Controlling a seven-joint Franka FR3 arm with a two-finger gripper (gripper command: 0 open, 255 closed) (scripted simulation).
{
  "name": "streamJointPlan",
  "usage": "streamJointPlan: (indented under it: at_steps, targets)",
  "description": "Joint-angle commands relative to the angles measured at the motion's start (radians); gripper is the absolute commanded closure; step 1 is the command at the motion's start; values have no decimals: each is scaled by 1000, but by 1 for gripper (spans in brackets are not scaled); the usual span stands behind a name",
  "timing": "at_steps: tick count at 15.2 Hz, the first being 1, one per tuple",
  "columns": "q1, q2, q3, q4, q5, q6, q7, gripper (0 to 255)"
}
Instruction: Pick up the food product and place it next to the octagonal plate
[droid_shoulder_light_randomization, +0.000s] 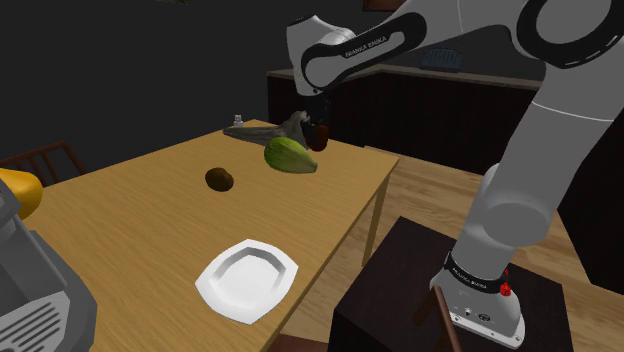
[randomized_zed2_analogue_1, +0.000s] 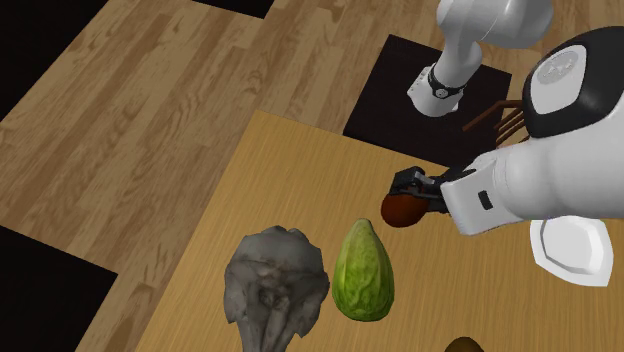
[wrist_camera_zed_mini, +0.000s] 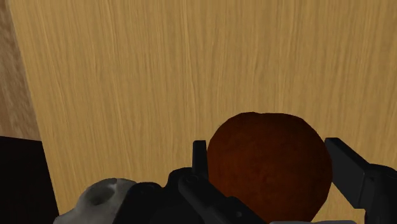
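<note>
We judge the pick done: the gripper (wrist_camera_zed_mini: 272, 159) is closed on the red-brown ball (randomized_zed2_analogue_1: 403, 211), a finger on each side of it, and in the wrist view the ball looks clear of the table (droid_shoulder_light_randomization: 130, 230) (whether it is fully lifted we cannot say for sure). It hangs at the table's far end in the shoulder view, near the green fruit (droid_shoulder_light_randomization: 290, 155) and the grey lump (randomized_zed2_analogue_1: 275, 285). The white plate (droid_shoulder_light_randomization: 248, 280) sits well apart, at the near edge. What we have left is the carry across, then setting the ball down beside the plate.
</note>
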Motion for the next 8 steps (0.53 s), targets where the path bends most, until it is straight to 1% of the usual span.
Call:
streamJointPlan:
  at_steps: [1, 8]
  targets:
    - [25, -3, 28, 3, 7, -21, 47, 255]
    - [107, 26, 119, 48, 34, -88, 199, 255]
